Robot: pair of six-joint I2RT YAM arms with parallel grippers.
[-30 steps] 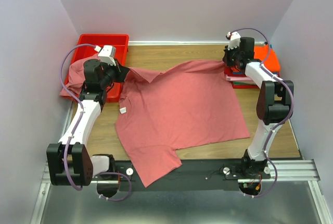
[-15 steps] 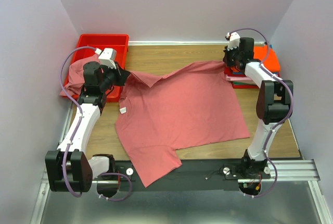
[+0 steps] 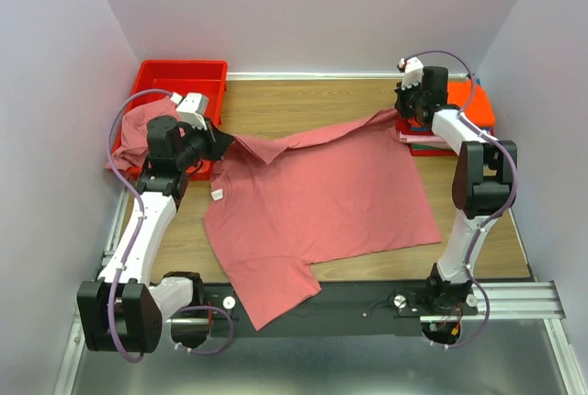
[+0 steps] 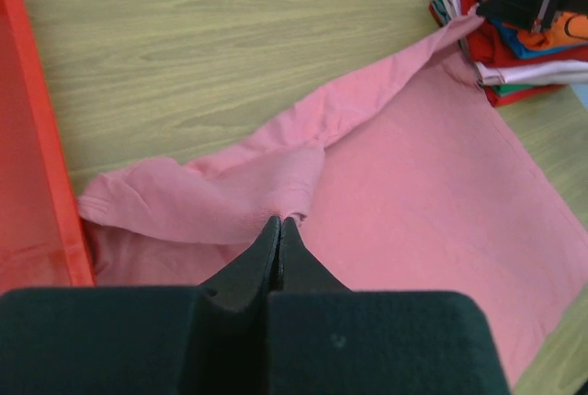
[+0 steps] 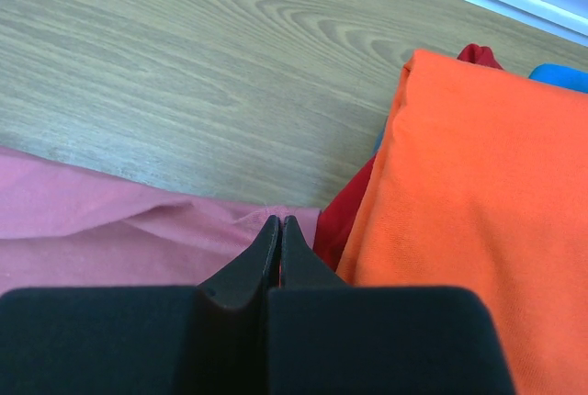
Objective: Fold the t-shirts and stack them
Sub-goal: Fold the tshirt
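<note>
holding the far edge taut is the point of this step, by my judgement: the rose-pink t-shirt is pinched at both far corners and the fold will come out square only if the two corners travel together, at one height, toward the near hem.

findings:
- rose-pink t-shirt lies spread over the middle of the table, neck tag at its left side, one sleeve hanging off the near edge. its far edge is lifted and rucked into a ridge between the two grips.
- left gripper: fingers pressed together, clamped on a bunch of the cloth at the far-left corner, just beside the red bin.
- right gripper: fingers together, nipped on the far-right corner of the same shirt, just beside the stack of folded shirts, orange one on top.
- a second pink shirt hangs over the bin's near wall, untouched.

recommendations: take up the slack on the left side first, where the ridge sags. lift clear of the table before drawing back, so the body does not drag. watch that the right corner does not snag the stack.

pose: left arm reaches up the left side, wrist turned inward toward the table's middle. right arm stands with elbow raised at mid-table, forearm stretched to the far right corner, wrist tipped down.
</note>
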